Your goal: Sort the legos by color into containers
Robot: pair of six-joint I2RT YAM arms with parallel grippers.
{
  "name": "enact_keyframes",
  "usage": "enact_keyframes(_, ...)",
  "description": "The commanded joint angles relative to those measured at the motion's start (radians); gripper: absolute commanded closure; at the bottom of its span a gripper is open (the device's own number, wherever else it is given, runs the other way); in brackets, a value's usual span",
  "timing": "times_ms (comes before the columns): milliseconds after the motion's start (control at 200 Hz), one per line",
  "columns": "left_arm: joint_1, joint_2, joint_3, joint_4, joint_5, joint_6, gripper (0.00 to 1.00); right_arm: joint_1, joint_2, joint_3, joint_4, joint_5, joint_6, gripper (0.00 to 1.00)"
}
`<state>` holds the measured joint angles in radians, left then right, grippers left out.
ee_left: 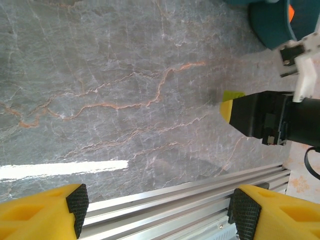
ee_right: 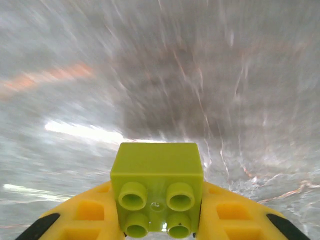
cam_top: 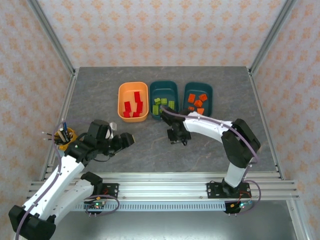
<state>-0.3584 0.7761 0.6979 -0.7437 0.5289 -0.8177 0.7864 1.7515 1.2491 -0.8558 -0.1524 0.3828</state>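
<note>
Grey table [ee_right: 150, 75], green brick [ee_right: 156, 187], studs camera-ward, seemingly square

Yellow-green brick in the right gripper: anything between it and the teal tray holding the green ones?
Nothing visible. The right gripper holds the yellow-green brick just short of the middle teal tray, with just tabletop between them.
</note>
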Motion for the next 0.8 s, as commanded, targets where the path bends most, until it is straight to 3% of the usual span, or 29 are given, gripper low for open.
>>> enact_keyframes(0,0.004,0.101,0.132,0.083,-0.083,-0.058,0.21,-0.041,0.009,0.196,-0.069,0.076,-0.036,0.72)
enact_keyframes(455,0.102,0.566,0.534,0.280,-0.081,-0.046,0.21,-0.198,0.589,1.065,-0.213,0.134,-0.058,0.74)
enact_keyframes(590,0.113,0.652,0.585,0.288,-0.072,-0.025,0.21,-0.235,0.714,1.205,-0.201,0.136,-0.045,0.74)
enact_keyframes(796,0.113,0.684,0.578,0.311,-0.068,-0.017,0.21,-0.251,0.816,1.261,-0.106,0.124,-0.037,0.73)
